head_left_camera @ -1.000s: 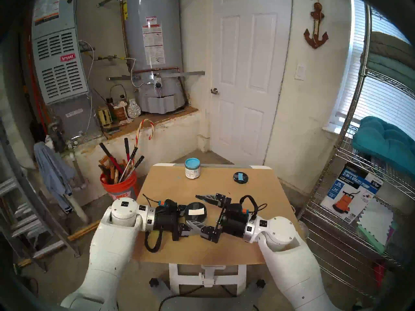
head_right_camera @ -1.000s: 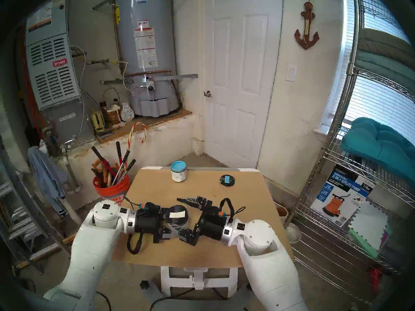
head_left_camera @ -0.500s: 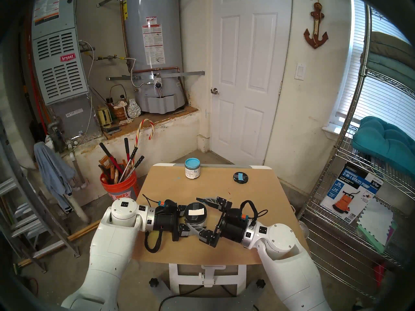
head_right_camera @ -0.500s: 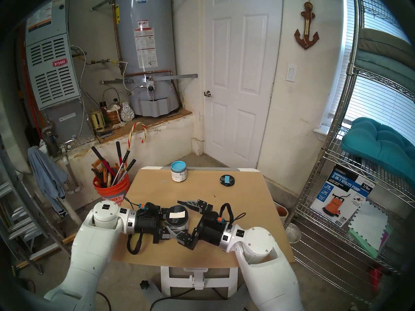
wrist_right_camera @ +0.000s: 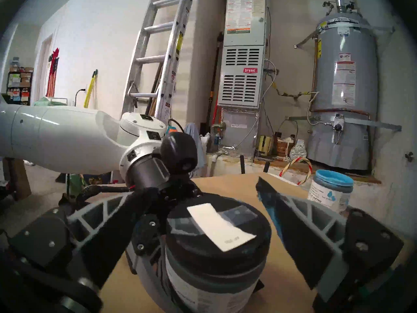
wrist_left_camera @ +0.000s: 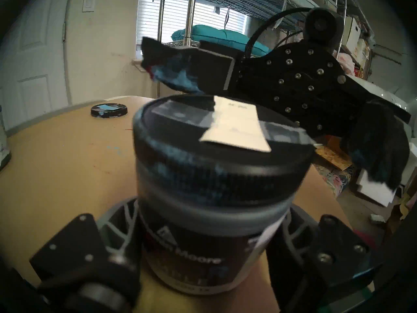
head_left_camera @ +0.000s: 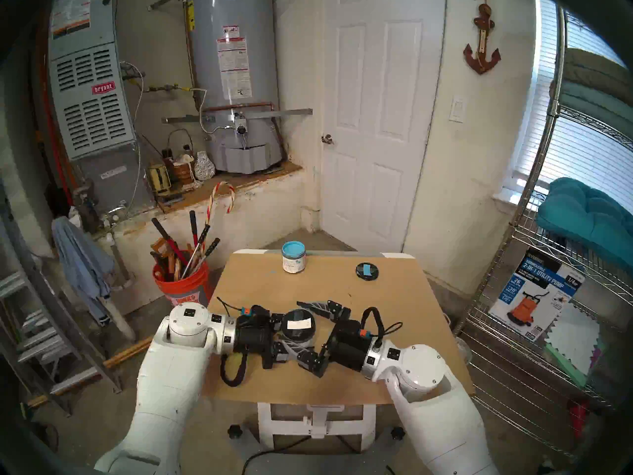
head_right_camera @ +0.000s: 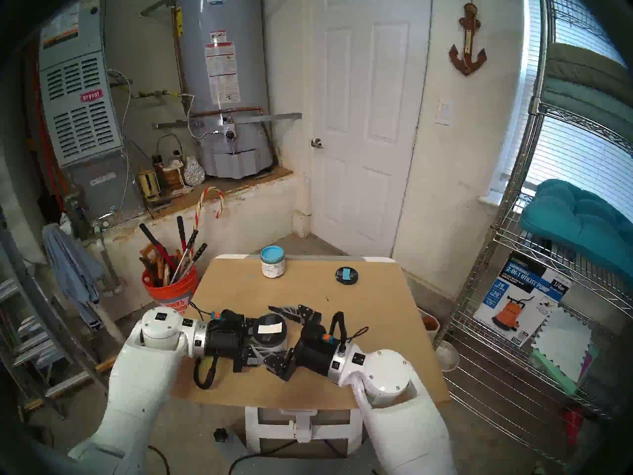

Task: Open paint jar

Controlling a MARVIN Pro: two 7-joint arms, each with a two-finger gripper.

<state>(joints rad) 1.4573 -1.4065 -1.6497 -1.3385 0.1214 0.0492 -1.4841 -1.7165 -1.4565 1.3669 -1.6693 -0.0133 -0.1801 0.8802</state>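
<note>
The paint jar point(head_left_camera: 297, 328) stands upright near the middle front of the wooden table point(head_left_camera: 260, 289). Its black screw lid point(wrist_left_camera: 225, 161) is on, with a white tape strip point(wrist_right_camera: 220, 226) across the top. My left gripper point(head_left_camera: 294, 334) comes in from the left and is shut on the jar's labelled body below the lid; its fingers point(wrist_left_camera: 117, 224) press both sides. My right gripper point(head_left_camera: 304, 329) comes in from the right at lid height and stands open. Its far finger point(wrist_right_camera: 293, 226) is behind the lid and apart from it. The near finger lies in front, over the left gripper's finger.
A like jar, open and showing light-blue paint point(head_left_camera: 293, 258), stands at the table's far edge. A loose black lid with blue tape point(head_left_camera: 367, 270) lies to its right. An orange bucket of tools point(head_left_camera: 181, 282) is left of the table and a wire shelf point(head_left_camera: 534, 344) right of it.
My right arm has barely moved, and its open fingers still reach around the lid. The left gripper and the jar have stayed still.
</note>
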